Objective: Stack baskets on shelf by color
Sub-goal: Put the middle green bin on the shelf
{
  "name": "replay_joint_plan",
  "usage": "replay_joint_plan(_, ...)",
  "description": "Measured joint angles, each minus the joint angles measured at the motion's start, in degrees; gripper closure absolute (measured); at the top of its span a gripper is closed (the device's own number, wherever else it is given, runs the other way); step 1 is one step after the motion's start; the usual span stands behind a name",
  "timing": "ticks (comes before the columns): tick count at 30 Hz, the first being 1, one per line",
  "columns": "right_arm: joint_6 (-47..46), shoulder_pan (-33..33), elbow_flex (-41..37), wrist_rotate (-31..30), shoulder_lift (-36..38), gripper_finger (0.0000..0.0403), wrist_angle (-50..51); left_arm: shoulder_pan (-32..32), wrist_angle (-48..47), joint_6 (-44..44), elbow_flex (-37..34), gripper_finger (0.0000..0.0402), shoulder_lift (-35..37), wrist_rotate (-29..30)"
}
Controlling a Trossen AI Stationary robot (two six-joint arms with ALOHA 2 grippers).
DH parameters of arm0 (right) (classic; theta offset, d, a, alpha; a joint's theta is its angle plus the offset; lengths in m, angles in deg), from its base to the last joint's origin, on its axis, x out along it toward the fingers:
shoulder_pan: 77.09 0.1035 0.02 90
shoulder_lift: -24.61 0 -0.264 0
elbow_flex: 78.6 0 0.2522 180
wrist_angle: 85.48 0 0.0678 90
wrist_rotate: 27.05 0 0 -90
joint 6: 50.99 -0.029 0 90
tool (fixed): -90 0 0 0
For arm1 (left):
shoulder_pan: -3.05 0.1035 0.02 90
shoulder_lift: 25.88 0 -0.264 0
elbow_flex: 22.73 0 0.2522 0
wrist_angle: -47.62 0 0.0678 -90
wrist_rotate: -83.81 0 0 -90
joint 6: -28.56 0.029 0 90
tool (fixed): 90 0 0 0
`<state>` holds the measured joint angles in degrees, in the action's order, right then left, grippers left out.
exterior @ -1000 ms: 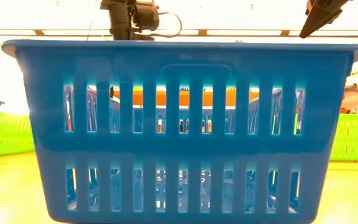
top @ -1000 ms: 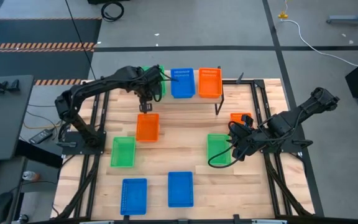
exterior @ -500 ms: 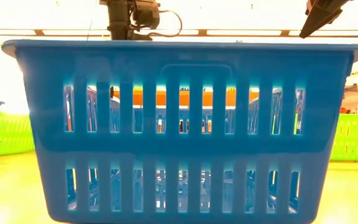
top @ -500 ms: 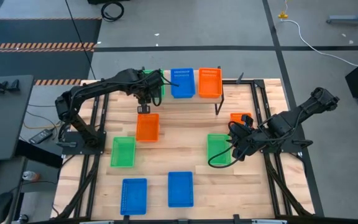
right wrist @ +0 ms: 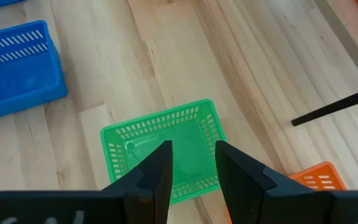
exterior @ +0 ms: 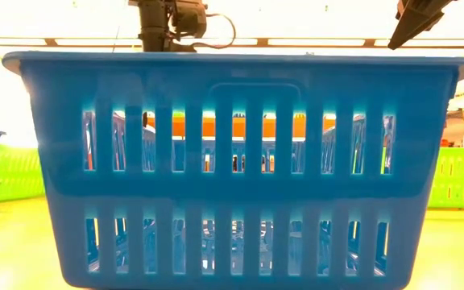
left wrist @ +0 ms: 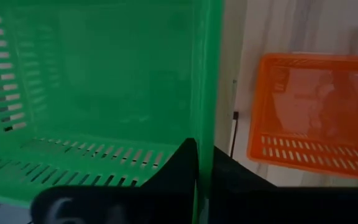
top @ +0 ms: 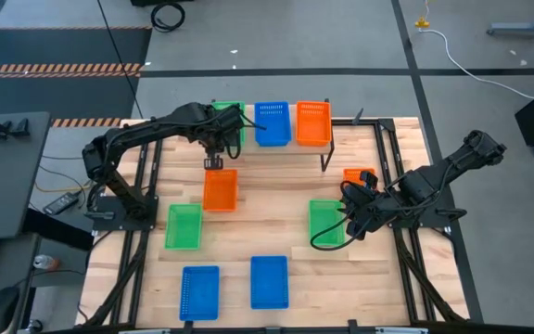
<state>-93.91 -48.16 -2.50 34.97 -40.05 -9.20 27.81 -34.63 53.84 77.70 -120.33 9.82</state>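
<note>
One green basket (left wrist: 104, 93) — slotted walls — wall pinched by left tool (left wrist: 197, 165); right tool (right wrist: 191, 165) parted

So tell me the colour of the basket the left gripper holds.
Green basket, clearest in the left wrist view.

— What is getting lost on your screens?

— In the low view a blue basket (exterior: 236, 165) is filling nearly everything; I am glimpsing only slivers of an orange basket (exterior: 236, 125) through its slots. From above, the left arm is covering most of the green basket (top: 230, 113) on the shelf (top: 341, 125).

— And the left gripper (left wrist: 201, 168)?

— Its fingers (left wrist: 179, 171) are blurring into dark shapes at the green wall, so I am not making out their gap.
</note>
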Motion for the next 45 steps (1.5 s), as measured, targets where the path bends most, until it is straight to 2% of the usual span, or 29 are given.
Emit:
replay_joint_plan(18, 0.0, 0.0, 0.0, 0.0, 0.0, 0.0275, 0.0, -3.6, 1.0, -0.6, 0.0, 0.0378, 0.1, -1.3)
replay_joint_plan(24, 0.0, 0.0, 0.0, 0.0, 0.0, 0.0275, 0.0, -3.1, 1.1, -1.8, 0.0, 0.0356, 0.1, -1.3)
replay_joint_plan(35, 0.0, 0.0, 0.0, 0.0, 0.0, 0.0275, 0.0, -2.2, 3.2, -4.2, 0.0, 0.0289, 0.1, -1.3)
replay_joint_plan(40, 0.0, 0.0, 0.0, 0.0, 0.0, 0.0275, 0.0, -2.1, 3.5, -6.7, 0.0, 0.0278, 0.1, -0.9)
replay_joint_plan(45, 0.0, 0.0, 0.0, 0.0, 0.0, 0.0275, 0.0, -2.1, 4.2, -8.2, 0.0, 0.0285, 0.1, -0.6)
